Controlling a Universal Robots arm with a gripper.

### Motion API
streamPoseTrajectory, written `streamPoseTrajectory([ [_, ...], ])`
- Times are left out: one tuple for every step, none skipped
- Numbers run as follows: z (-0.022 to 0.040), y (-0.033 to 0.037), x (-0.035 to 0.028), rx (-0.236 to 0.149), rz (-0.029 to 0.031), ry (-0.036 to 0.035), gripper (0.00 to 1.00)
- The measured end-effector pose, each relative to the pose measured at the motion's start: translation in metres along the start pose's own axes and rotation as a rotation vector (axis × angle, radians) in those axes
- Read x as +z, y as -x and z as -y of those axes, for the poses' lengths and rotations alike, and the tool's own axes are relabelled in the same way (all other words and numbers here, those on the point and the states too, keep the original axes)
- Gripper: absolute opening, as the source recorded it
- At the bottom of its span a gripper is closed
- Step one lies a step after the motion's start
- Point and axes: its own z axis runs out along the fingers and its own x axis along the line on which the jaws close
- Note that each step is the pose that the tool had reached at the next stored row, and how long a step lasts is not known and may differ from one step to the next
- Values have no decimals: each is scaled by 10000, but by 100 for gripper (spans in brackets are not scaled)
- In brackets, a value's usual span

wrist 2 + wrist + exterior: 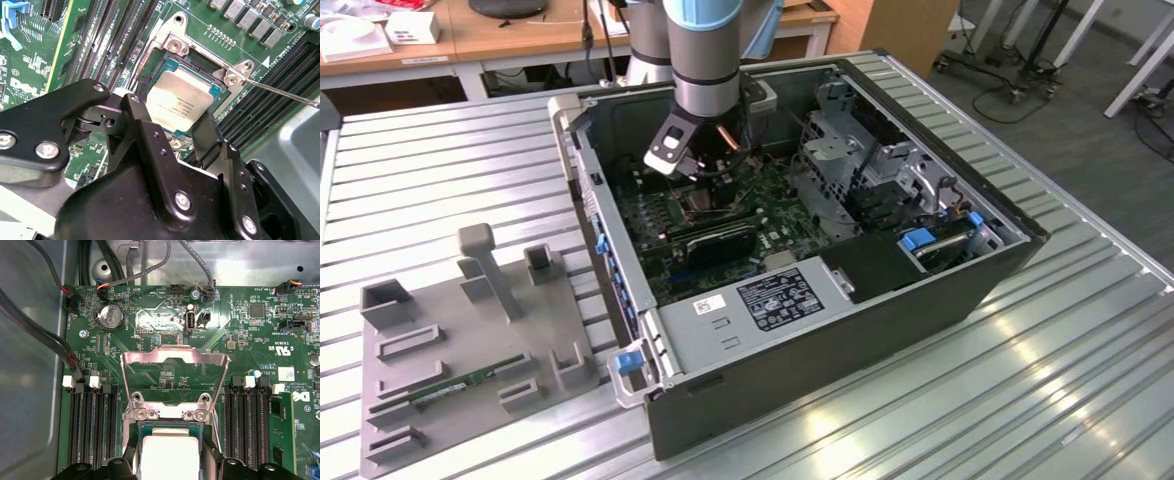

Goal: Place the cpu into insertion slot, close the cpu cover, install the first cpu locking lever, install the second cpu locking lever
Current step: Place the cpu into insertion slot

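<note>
We see the arm reaching down into the open computer case (pixel 854 330), which lies on the ribbed metal table (pixel 440 170). The tool (pixel 698 185) hangs low over the green motherboard (pixel 781 205), in the far part of the case.

In both wrist views the cpu (pixel 177 100) (pixel 170 452) sits right between the two black fingers (pixel 142 127). Its pale metal top faces up, and one finger lies against each of two opposite sides. As far as we can judge, the tool (pixel 172 117) (pixel 170 462) is clamped on the cpu. The chip is down at the insertion slot (pixel 196 61), inside the slot's dark frame. We cannot say whether it is fully seated.

In the first wrist view the cpu cover (pixel 150 357) stands raised on its hinge just beyond the chip. The board shows through its window. A thin lever rod (pixel 285 94) angles away from the socket's corner, unlatched. Long black memory slots (pixel 92 430) run on both sides of the socket.

At the exterior view's left a grey fixture tray (pixel 454 300) rests on the table, close beside the case. A green memory stick (pixel 460 385) lies in it.
</note>
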Motion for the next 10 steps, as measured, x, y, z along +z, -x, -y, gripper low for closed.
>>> streamPoseTrajectory([
  [0, 0, -5, 0, 1, -1, 61],
  [-1, 0, -10, 0, 2, -1, 61],
  [-1, 0, -15, 0, 3, 0, 61],
  [-2, 0, -20, 0, 2, 0, 61],
  [-2, -1, -26, 0, 3, 0, 61],
  [-3, -1, -33, 0, 2, 0, 61],
  [-4, -1, -41, 0, 3, 0, 61],
  [-5, -1, -50, 0, 3, 0, 61],
  [-5, -2, -58, 0, 3, 0, 61],
  [-6, -2, -67, 0, 3, 0, 61],
])
